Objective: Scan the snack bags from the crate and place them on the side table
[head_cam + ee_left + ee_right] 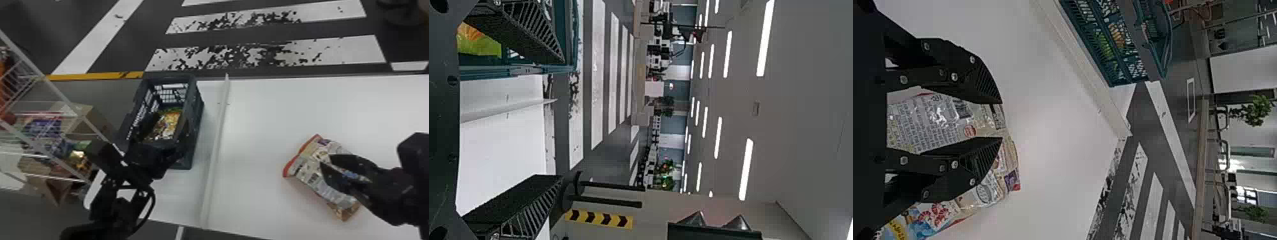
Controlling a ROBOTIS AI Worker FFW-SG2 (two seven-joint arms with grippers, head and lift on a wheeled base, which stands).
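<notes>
My right gripper (326, 160) is spread over the snack bag (308, 169), white tabletop (271, 111) stretching to the ridge (214, 143); my left gripper (169, 121) gapes at the crate (198, 105).

Open lane over white tabletop (265, 108) btwn raised ridge (213, 153) & snack bag (314, 159), crate (195, 137) walls blocking low crossing L of ridge, wire rack (47, 80) beside, L gripper (170, 119) obstructing crate mouth

Dark grey floor (127, 54) has worn white painted stripes (351, 51) and a straight yellow line (95, 76). White metal wire rack (57, 91) stands at the head view's left. Pale grey ceiling (804, 100) carries rows of long white lights (745, 170). Yellow-and-black chevron strip (599, 219) marks a plain greyish wall (669, 205).
</notes>
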